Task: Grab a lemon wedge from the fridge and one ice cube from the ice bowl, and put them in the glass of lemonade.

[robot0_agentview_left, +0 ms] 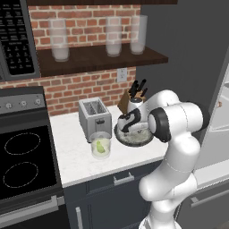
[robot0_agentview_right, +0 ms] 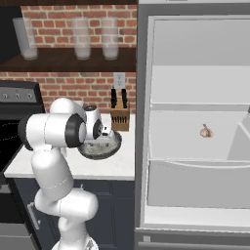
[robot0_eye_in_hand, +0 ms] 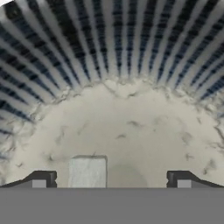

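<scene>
Your gripper (robot0_eye_in_hand: 111,180) is hanging released inside the ice bowl (robot0_agentview_left: 139,137), an ice cube (robot0_eye_in_hand: 88,172) sitting between its fingertips, toward 9 o'clock.

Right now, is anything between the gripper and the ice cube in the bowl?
Nothing visible. In the hand view the open gripper is down inside the ice bowl, and the ice cube lies between its fingertips, nearer the left one, with bare bowl floor around it.

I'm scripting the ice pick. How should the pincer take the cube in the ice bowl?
Come straight down from above and close on the ice cube's two flat opposite side faces; it lies low inside the ice bowl, whose ribbed wall blocks sideways approaches. The pincer is open.
</scene>
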